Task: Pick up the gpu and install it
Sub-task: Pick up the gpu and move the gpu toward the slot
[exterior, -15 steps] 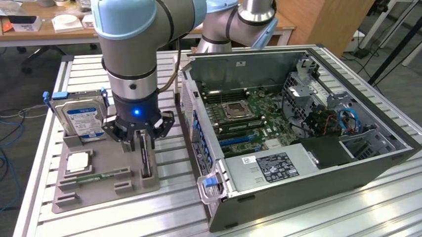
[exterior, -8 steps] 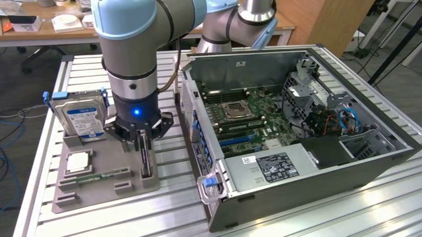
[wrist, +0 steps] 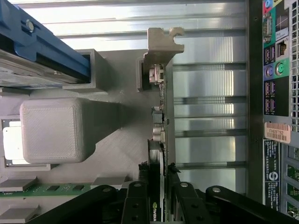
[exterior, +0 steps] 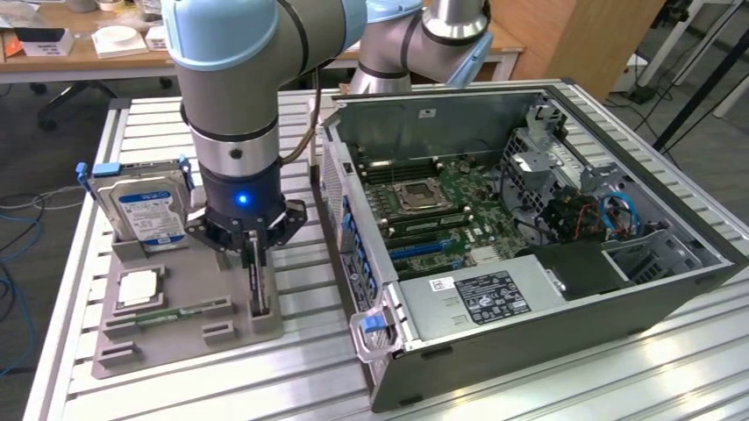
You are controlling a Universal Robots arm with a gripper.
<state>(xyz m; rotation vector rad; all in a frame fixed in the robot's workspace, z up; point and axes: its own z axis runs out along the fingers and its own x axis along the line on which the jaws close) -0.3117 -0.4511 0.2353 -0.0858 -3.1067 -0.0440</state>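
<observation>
A: Gripping anything, was it?

B: Yes. The gripper (wrist: 159, 171) was clamped on both faces of the gpu (wrist: 161, 116), which stood on edge in its slot of the grey holder (exterior: 164, 351).

A: Room around it?

B: A bare strip of tabletop (exterior: 307, 307) separated the holder's edge from the open-sided computer case (exterior: 527, 351). Farther back, the hard drive (exterior: 146, 210) stood upright in the holder.

In the wrist view the picture's edge cuts off the claw (wrist: 159, 170), and the gpu (wrist: 162, 107) runs out of frame with it. The hard drive (wrist: 42, 56) is cropped too. In the exterior view the claw hides the gpu's upper part, and the case (exterior: 655, 263) label (exterior: 489, 296) is too small to read.
</observation>
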